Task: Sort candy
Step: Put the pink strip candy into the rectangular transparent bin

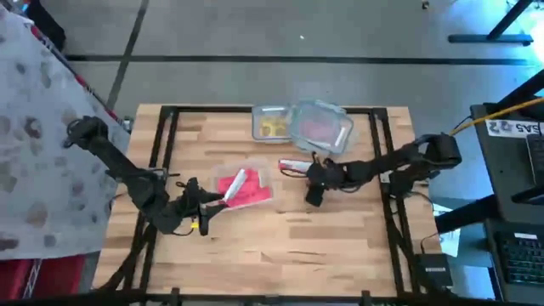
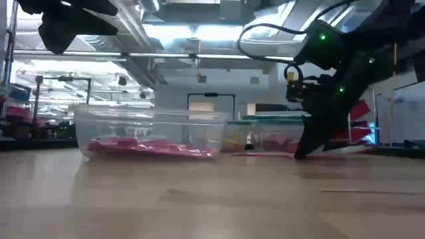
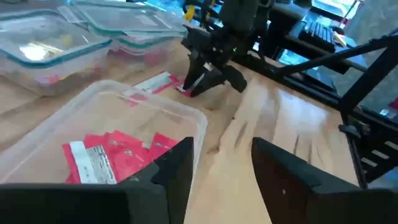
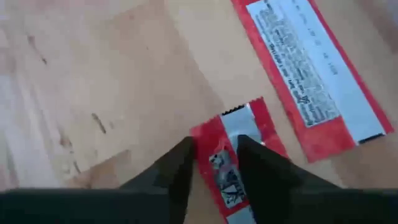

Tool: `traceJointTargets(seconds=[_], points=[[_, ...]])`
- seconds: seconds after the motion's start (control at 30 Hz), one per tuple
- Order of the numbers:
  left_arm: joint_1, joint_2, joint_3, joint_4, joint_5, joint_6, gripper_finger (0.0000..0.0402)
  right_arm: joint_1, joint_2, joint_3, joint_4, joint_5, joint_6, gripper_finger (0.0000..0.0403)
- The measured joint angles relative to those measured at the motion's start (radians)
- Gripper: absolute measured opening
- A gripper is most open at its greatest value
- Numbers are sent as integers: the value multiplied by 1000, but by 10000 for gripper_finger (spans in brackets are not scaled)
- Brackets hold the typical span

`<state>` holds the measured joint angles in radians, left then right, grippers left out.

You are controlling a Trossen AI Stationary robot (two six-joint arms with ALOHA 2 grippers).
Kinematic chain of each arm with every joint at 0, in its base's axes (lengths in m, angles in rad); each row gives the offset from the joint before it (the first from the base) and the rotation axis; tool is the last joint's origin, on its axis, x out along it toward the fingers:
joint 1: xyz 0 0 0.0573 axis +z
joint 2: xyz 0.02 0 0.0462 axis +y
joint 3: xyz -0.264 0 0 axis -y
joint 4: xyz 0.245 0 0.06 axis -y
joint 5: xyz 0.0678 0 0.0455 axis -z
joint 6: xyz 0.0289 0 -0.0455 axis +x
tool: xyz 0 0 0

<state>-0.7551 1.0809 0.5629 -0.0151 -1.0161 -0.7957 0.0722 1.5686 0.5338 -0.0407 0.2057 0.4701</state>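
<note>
Two dark fingers of the right gripper fill the foreground of the right wrist view, their jaws drawn close on either side of a small red candy packet with a silvery strip down its middle and a crimped end; the packet lies flat on the light wooden tabletop between the tips, and whether they already pinch it I cannot tell. Just beyond the jaws, apart from that piece, lies a longer flat red packet with a white printed panel. From above, this gripper sits tipped down at the tabletop, with two clear plastic tubs just past it: a lidded one with yellow pieces and a second lidded one with red sweets. The left gripper hangs with its jaws parted and nothing between them, well above the near rim of an open clear plastic tub. Inside that tub, well below the jaws, rest several flat red-pink packets, one turned to show a white label. Seen from table height, the same pile forms a low pink layer on the tub's floor.
</note>
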Motion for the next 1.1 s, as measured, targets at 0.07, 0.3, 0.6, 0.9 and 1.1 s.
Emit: traceJointTargets(seconds=[0.07, 0.3, 0.6, 0.9, 1.1], points=[[0, 0, 0, 0, 0, -4, 146, 32, 4, 2, 53, -10, 0, 22], [0, 1, 0, -3, 0, 3, 146, 121, 10, 148, 259, -51, -79, 4], [0, 1, 0, -2, 0, -9, 146, 116, 40, 307, 922, -51, -309, 0], [0, 1, 0, 2, 0, -15, 146, 102, 315, 530, 1062, -19, -342, 0], [-4, 1, 0, 1, 0, -16, 146, 68, 514, 651, 1088, 43, -194, 0]])
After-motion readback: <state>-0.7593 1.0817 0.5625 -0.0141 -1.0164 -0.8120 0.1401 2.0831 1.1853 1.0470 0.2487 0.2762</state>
